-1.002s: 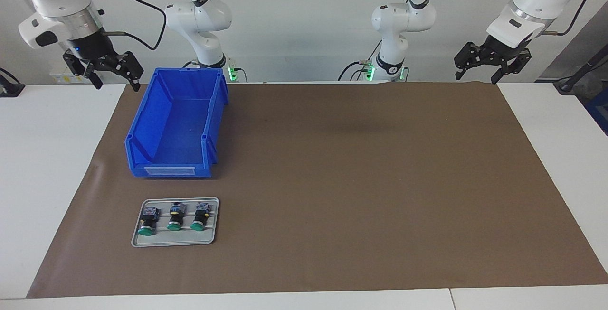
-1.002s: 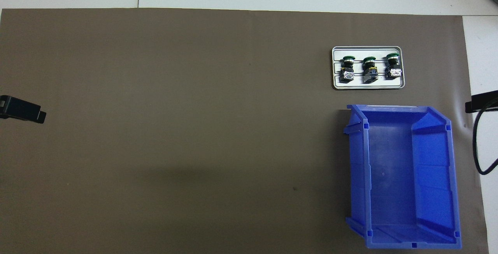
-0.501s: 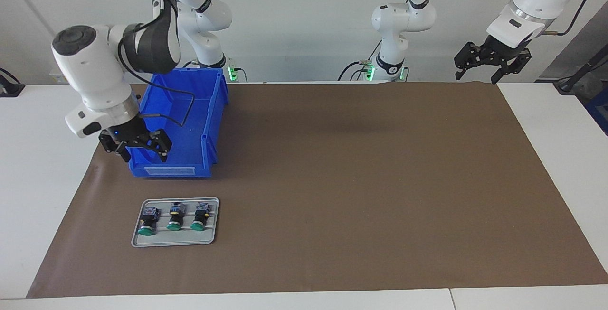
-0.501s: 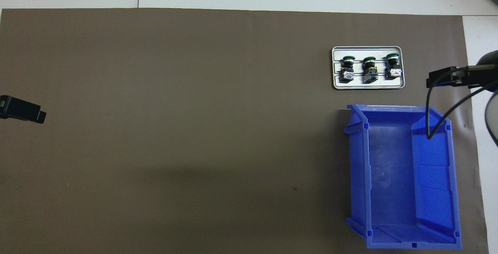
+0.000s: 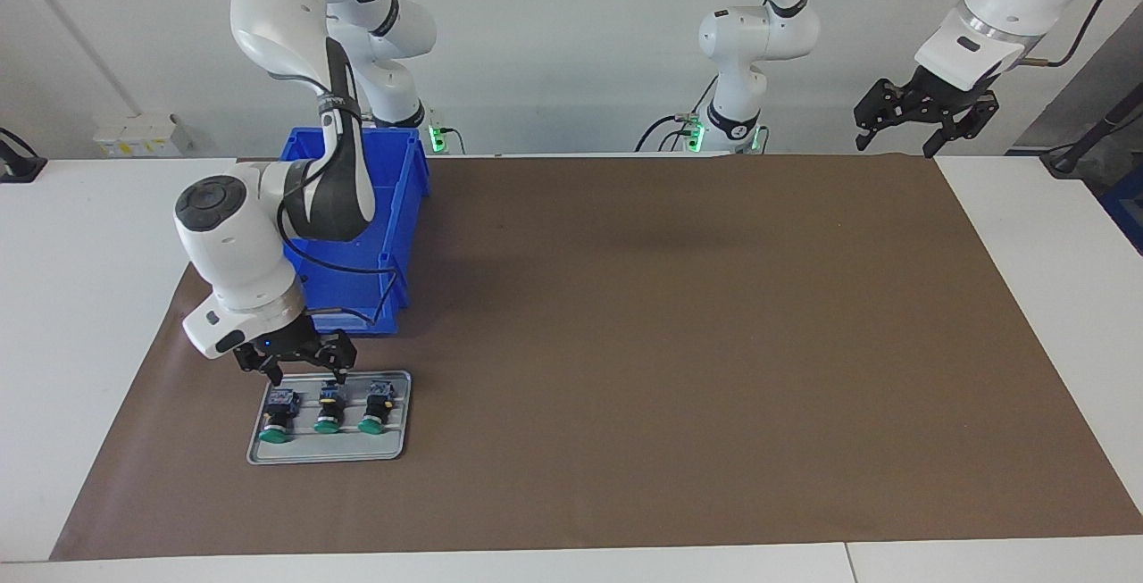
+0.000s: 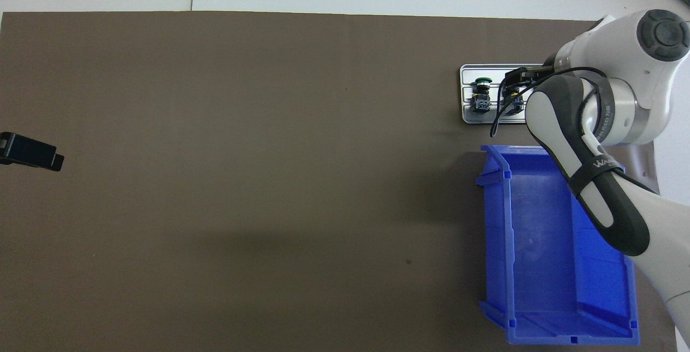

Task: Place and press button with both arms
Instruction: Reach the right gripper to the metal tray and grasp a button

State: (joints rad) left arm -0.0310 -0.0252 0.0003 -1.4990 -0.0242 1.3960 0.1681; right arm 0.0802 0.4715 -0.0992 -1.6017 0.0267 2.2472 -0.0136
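I see the brown mat [image 5: 625, 342], then the blue bin [image 5: 393, 208] nearer the robots than the grey tray [image 5: 393, 449]. My right gripper [image 5: 301, 370] hangs fingers apart over that tray, where the buttons [image 5: 327, 406] lie. My left gripper [image 5: 924, 123] waits, spread, well away from the tray.

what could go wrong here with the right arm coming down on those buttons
The three buttons lie close together on the small tray, so the open right gripper, low over the row, could knock a neighbour while closing on one. The tray sits loose on the mat and might slide if a finger catches its rim. The right arm's cable hangs near the blue bin and could snag it. The left gripper waits open, well away.
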